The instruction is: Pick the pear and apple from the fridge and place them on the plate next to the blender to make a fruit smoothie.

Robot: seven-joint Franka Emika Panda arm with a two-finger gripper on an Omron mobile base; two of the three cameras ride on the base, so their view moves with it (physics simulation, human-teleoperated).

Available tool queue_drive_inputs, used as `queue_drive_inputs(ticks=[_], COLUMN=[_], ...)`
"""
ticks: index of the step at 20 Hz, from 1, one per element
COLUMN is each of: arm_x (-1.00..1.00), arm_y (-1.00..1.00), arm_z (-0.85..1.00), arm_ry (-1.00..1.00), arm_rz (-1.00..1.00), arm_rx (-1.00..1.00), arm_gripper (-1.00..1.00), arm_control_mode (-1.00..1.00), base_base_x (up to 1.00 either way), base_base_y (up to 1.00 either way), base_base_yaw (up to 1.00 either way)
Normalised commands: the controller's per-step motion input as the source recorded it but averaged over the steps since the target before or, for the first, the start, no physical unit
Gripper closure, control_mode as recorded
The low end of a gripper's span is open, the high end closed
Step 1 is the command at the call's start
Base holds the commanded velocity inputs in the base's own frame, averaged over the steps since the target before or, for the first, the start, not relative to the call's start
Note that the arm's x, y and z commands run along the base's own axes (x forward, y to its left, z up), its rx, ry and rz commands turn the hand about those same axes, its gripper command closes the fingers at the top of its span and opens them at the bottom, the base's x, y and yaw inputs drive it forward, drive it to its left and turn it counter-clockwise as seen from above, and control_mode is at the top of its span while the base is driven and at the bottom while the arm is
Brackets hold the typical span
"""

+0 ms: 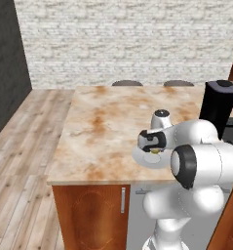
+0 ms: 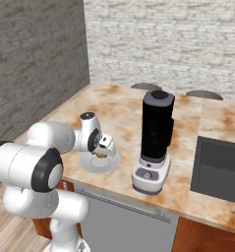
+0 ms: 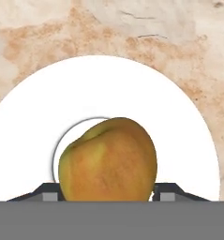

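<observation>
Colours on the table

Yellow-green fruit (image 3: 108, 159) with orange blush, white plate (image 3: 108, 89), black blender (image 2: 157, 125), tan table (image 1: 101, 132) with rusty blotches.

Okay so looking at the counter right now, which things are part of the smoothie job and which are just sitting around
Part of the job:
- fruit, yellow-orange, between the fingers of the gripper; pear or apple, cannot tell
- plate, under the fruit
- blender, beside the plate

Just there:
- marble counter
- two stools behind the counter
- dark panel set into the counter
</observation>
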Motion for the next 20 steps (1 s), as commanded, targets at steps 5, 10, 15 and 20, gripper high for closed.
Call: queue_drive_inputs(ticks=[5,10,15,20], arm_x=[-0.09,-0.59,-1.0,-1.0], arm_y=[0.09,0.33,0.22,0.14], arm_z=[0.17,0.87,1.0,0.98], arm_ry=[-0.05,-0.02,0.0,-0.07], arm_rz=[-0.05,-0.01,0.0,0.0], arm_rx=[0.0,0.0,0.01,0.0], arm_gripper=[-1.0,-1.0,-1.0,-1.0], arm_control_mode=[-1.0,-1.0,-1.0,-1.0], base_base_x=[0.0,0.0,0.0,0.0], base_base_y=[0.0,0.0,0.0,0.0], base_base_yaw=[0.0,0.0,0.0,0.0])
